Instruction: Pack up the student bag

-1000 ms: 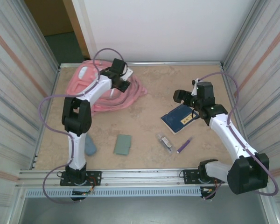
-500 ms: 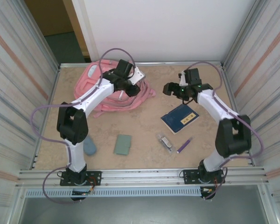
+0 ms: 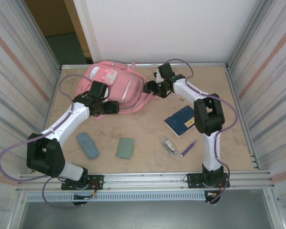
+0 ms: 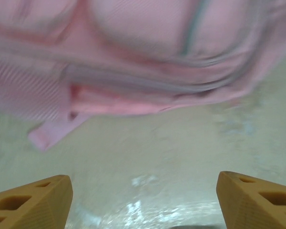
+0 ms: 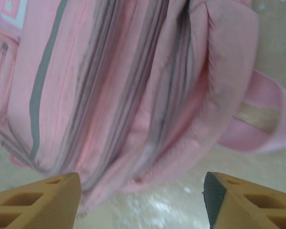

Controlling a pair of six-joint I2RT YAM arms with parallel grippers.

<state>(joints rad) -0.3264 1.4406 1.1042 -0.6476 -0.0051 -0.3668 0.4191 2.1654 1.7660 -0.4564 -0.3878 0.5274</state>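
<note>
- While the student bag [image 3: 112, 88] lies flat at the far left of the tabletop [image 3: 148, 129], front pockets and pale patches facing up, both arms reach in at it from either side.
- Left claw [image 3: 112, 109] sits at the bag's near edge, well above the tabletop. Its jaws are spread wide with nothing between them. The orange fingertips [image 4: 33, 200] are over bare surface, with blurred pink fabric just ahead.
- Right claw [image 3: 149, 88] is at the bag's right side, jaws apart and holding nothing. Ahead of its fingers [image 5: 43, 200] are zip lines, a grey stripe and a pink strap [image 5: 257, 119].
- Blue notebook [image 3: 183, 120] lies right of centre, well apart from the bag.
- Purple pen [image 3: 188, 148] and a small clear-and-dark item [image 3: 168, 145], too small to name, lie near the notebook's near side, apart from each other.
- Green pouch [image 3: 126, 147] lies near the centre front. A blue oblong case [image 3: 87, 144] lies to its left, not touching it.
</note>
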